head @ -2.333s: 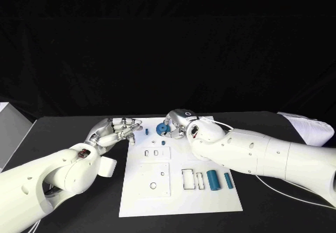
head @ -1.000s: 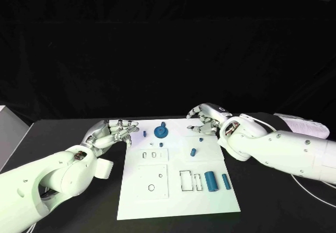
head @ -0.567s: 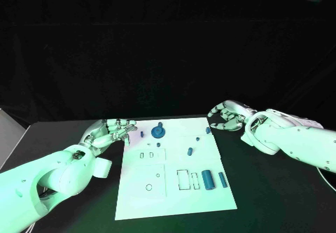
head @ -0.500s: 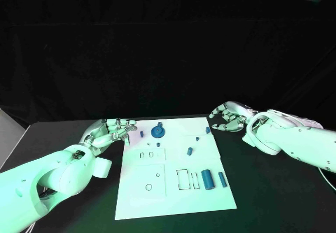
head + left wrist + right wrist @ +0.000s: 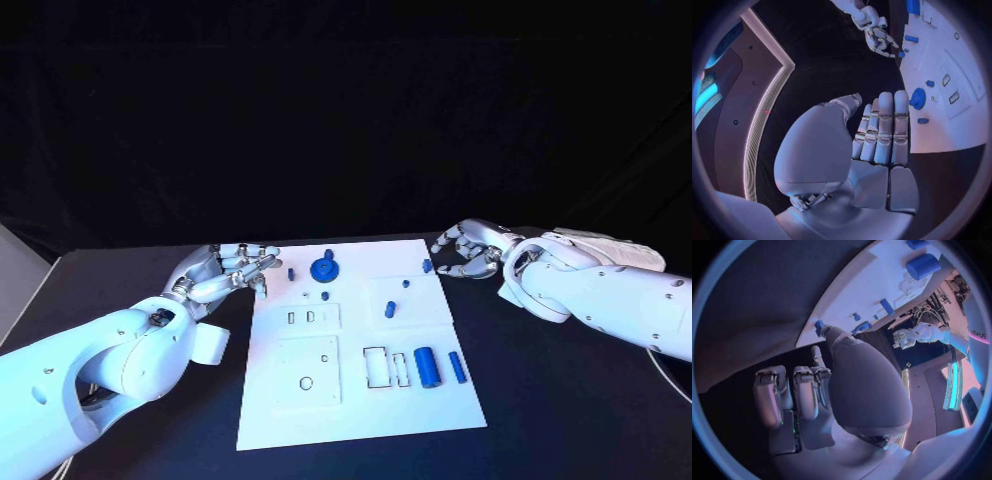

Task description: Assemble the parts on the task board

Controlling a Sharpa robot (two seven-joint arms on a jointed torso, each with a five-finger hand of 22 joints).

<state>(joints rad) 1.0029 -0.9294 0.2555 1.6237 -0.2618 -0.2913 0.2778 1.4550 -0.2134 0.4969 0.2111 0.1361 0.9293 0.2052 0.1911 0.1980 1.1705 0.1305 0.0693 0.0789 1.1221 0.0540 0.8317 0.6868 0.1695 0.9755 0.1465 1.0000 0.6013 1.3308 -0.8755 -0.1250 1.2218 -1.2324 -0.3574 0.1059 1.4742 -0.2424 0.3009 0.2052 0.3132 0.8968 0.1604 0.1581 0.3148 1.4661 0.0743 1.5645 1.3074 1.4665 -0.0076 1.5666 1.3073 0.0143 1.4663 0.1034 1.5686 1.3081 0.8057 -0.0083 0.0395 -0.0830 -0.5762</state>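
Note:
The white task board [image 5: 361, 400] lies in the middle of the black table. On its far part a round blue part [image 5: 322, 268] stands among several small blue pegs. Two blue cylinders [image 5: 426, 366] lie near its right edge. My left hand [image 5: 231, 268] hovers at the board's far left corner, fingers partly bent and side by side [image 5: 879, 130], holding nothing. My right hand [image 5: 469, 250] is at the far right edge, fingers half curled, with the thumb tip close to a small blue peg [image 5: 428, 266]. It grips nothing.
A white box edge [image 5: 12, 260] shows at the table's far left. Pale cloth [image 5: 620, 240] lies behind my right arm. Bare black table runs along both sides of the board.
My right hand left the round blue part, swung right past the board's edge, then came back slightly toward the small peg there. The left hand has stayed in place.

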